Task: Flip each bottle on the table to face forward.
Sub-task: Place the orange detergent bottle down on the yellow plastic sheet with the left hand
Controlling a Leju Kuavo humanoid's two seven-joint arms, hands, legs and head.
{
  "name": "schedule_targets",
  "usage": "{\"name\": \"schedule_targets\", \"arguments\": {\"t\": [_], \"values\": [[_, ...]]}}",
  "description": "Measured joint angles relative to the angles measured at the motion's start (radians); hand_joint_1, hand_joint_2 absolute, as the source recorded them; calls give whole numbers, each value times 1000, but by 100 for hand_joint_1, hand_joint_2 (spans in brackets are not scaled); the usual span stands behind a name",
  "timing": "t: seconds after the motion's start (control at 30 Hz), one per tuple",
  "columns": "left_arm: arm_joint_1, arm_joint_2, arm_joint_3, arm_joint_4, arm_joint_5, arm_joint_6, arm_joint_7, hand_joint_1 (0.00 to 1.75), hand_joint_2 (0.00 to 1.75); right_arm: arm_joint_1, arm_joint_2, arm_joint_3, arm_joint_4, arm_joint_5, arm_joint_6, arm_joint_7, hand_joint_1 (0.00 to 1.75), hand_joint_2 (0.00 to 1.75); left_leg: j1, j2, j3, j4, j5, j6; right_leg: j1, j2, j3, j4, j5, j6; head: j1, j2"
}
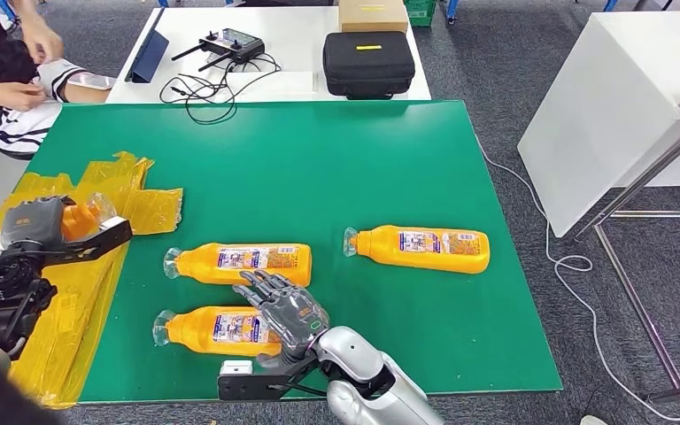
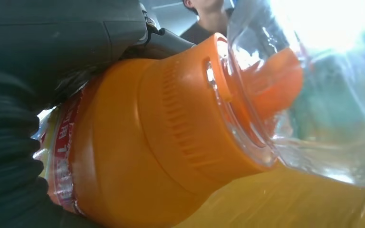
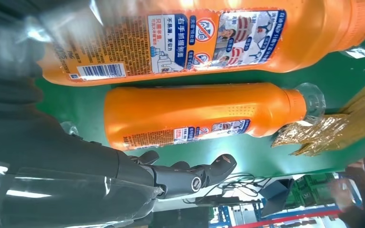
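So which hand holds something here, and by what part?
Left hand grips an orange bottle around its body. Right hand holds nothing.

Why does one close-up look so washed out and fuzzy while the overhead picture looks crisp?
Left wrist view: the held bottle sits so near the lens that it blurs, and bright light flares through its clear cap. Right wrist view: smeared at one edge, labels sharp further off. Head view: even lighting, green table sharp.

Four orange bottles (image 1: 241,263); one yellow plastic sheet (image 1: 137,202); one black case (image 1: 368,63).
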Motion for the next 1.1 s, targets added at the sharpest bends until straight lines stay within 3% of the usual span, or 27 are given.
{"name": "schedule_targets", "arguments": {"t": [0.07,0.3,0.43,0.63,0.77,0.87,0.97,1.03,1.1], "values": [[1,-4,2,2,-1,-30,-1,3,175,0,0,1,0,10,9,12,0,0,0,0,0,0,0,0,0,0,0,0,0,0,0,0],[5,-19,19,15,2,-194,-55,0,175,0,-2,19,11,64,47,69,0,0,0,0,0,0,0,0,0,0,0,0,0,0,0,0],[7,-28,31,15,21,-298,-177,0,0,0,-3,33,29,89,48,112,0,0,0,0,0,0,0,0,0,0,0,0,0,0,0,0],[8,-48,25,-29,54,-358,-351,0,0,0,-4,37,60,122,48,166,0,0,0,0,0,0,0,0,-1,0,0,0,0,0,0,0],[11,-59,5,-82,96,-363,-405,0,0,0,-4,37,76,137,43,180,0,175,0,0,0,0,0,0,-1,0,0,0,0,0,0,0],[29,-68,-15,-141,177,-369,-484,0,0,-1,-3,36,89,145,44,187,18,175,0,0,0,0,0,0,-1,0,0,0,0,0,0,0],[73,-76,-31,-255,394,-429,-632,0,0,-8,0,34,109,157,54,192,42,175,0,0,0,0,0,0,-1,0,0,0,0,0,0,0],[120,-80,-47,-400,619,-480,-702,0,0,-17,4,32,126,167,65,195,42,175,0,0,0,0,0,0,-1,0,0,0,0,0,0,0],[163,-87,-60,-556,778,-517,-721,0,0,-27,8,30,144,175,71,197,42,175,-1,0,0,0,0,0,-1,0,0,0,0,0,0,0]]}}
